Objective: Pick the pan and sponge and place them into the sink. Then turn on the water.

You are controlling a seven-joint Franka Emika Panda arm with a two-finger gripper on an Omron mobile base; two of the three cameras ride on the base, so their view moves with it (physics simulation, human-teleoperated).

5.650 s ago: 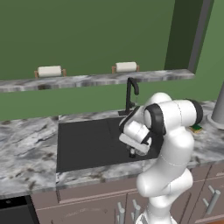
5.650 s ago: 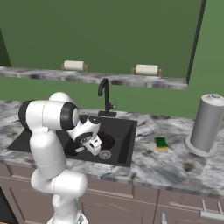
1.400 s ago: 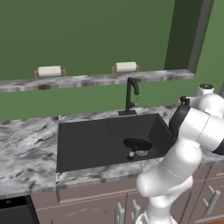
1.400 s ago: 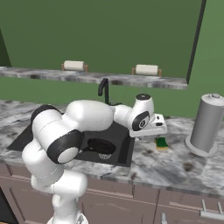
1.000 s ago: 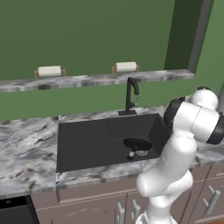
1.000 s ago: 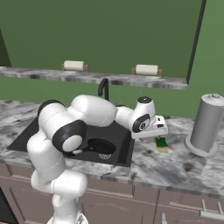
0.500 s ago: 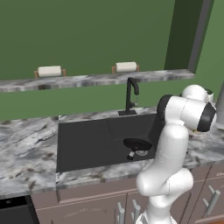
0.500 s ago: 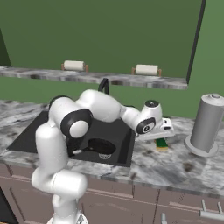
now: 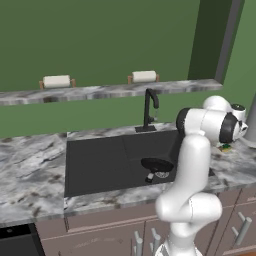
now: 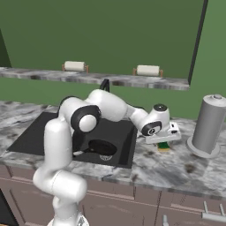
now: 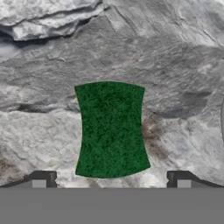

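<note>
2 paper rolls (image 9: 56,81) sit on the shelf (image 9: 105,90) in the left base view, above the black sink (image 9: 100,160). The pan (image 9: 156,165) lies inside the sink, near the drain, below the faucet (image 9: 149,105). The sponge (image 9: 226,147) shows partly behind the arm, on the desk (image 9: 30,170) right of the sink.

In the right base view, the hand (image 10: 164,140) hangs just over the sponge (image 10: 164,146), beside a grey canister (image 10: 207,124). The pan (image 10: 102,147) rests in the sink (image 10: 39,132).

In the hand view, the green face of the sponge (image 11: 111,129) lies on the marbled desk (image 11: 166,61), centred between the 2 fingertips (image 11: 43,179). They stand apart, seemingly not touching it.
</note>
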